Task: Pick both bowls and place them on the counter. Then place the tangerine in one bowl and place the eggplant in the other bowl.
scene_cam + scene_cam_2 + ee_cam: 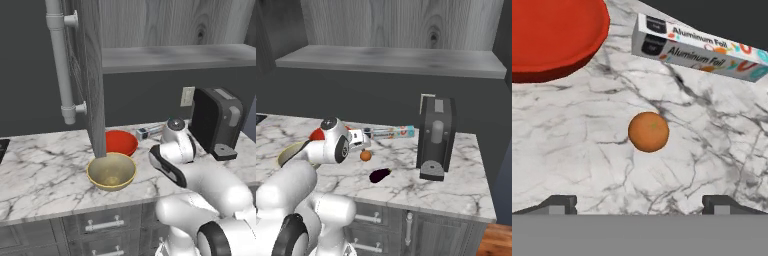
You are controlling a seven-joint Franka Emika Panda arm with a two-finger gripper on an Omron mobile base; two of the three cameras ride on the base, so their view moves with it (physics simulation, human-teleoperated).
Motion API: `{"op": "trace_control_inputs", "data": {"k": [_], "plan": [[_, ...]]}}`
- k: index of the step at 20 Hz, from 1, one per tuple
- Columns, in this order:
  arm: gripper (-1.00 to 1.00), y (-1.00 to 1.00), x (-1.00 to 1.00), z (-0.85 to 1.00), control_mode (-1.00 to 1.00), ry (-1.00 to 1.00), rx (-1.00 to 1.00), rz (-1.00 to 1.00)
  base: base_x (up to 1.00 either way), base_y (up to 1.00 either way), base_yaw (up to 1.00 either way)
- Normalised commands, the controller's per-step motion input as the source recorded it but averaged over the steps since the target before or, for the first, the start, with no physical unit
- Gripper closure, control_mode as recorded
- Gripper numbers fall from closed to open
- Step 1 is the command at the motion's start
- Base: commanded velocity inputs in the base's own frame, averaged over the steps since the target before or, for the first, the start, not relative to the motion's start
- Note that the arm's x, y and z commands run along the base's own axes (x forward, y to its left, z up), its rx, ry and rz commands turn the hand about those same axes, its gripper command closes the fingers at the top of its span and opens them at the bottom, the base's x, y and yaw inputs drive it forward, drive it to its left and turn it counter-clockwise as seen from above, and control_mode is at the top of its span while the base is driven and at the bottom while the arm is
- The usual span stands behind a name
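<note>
The tangerine (648, 131) lies on the counter (572, 130), centred between my gripper's (639, 205) wide-open fingertips, which hover above it and hold nothing. From the right base view, the gripper (362, 142) hangs just over the tangerine (365, 155), and the dark eggplant (380, 175) lies a little nearer the counter's front edge. The shallow red bowl (120, 141) and the deeper tan bowl (111, 171) stand side by side on the counter (40, 165), left of my arm. The red bowl (552, 35) is at the upper left of the hand view.
An aluminium foil box (697, 47) lies just behind the tangerine. A black coffee machine (436, 137) stands on the right of the counter. An open cabinet door (90, 75) hangs above the bowls, to the left of a grey shelf (175, 57).
</note>
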Motion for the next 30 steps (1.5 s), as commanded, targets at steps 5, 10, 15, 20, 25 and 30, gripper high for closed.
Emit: {"op": "trace_control_inputs", "data": {"k": [5,10,15,20,25,30], "plan": [[-1.00,-0.02,0.44,-0.13,-1.00,0.01,0.06,-0.05,0.00,0.00,0.00],[-1.00,-0.03,0.23,-0.17,-1.00,0.00,0.05,0.00,0.00,0.00,0.00],[-1.00,-0.01,0.02,-0.29,-1.00,0.00,0.01,0.00,0.00,0.00,0.00],[-1.00,-0.01,0.00,-0.27,-1.00,0.00,0.00,0.00,0.00,0.00,0.00],[-1.00,-0.16,0.09,-0.20,-1.00,0.00,0.01,-0.01,0.00,0.00,0.00],[-1.00,-0.09,0.21,-0.18,-1.00,0.00,0.01,-0.02,0.00,0.00,0.00]]}}
